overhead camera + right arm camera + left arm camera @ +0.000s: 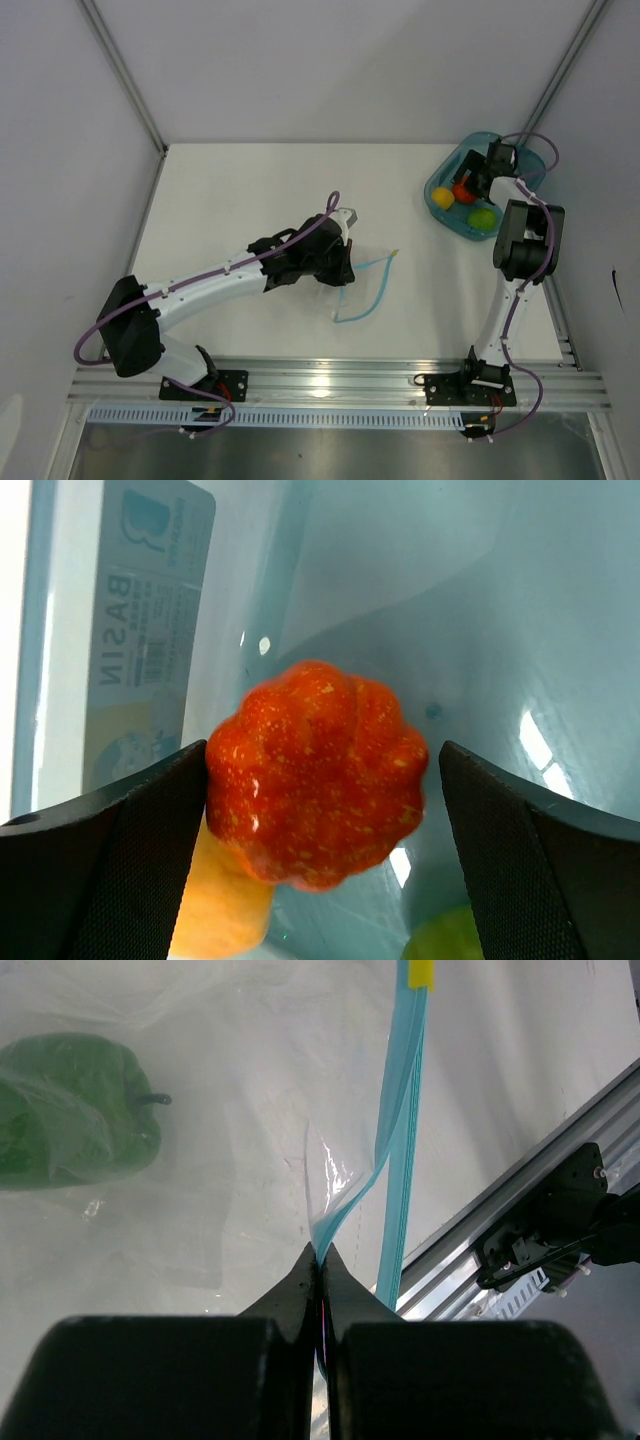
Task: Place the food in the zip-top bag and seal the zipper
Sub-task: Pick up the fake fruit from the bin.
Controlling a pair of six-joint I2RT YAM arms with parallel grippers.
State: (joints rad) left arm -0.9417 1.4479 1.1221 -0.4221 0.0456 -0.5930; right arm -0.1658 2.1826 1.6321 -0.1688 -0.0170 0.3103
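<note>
Right wrist view puts the orange-red, ribbed pumpkin-shaped toy squarely between the fingers of the right gripper. Its jaws stand spread wide. The pad at the left of the view seems to touch the toy's flank and the other stands apart, so nothing is gripped. The toy sits in a translucent teal plastic bowl (a printed label on its wall reads BASIN). A yellow rounded toy touches it from below, and a light green toy shows at the lower edge.

Left wrist view shows the left gripper clenched on a fold of the clear, crinkly plastic zip-top bag. It pinches one side of the blue-teal zipper strip, which runs up to a yellow slider tab. A dark green pepper-shaped toy lies under the film, well left of the fingertips.

From above, the bag lies near the middle of the white table and the bowl at its far right corner, well apart. An aluminium rail runs along the near edge, and pale grey walls close the far side.
</note>
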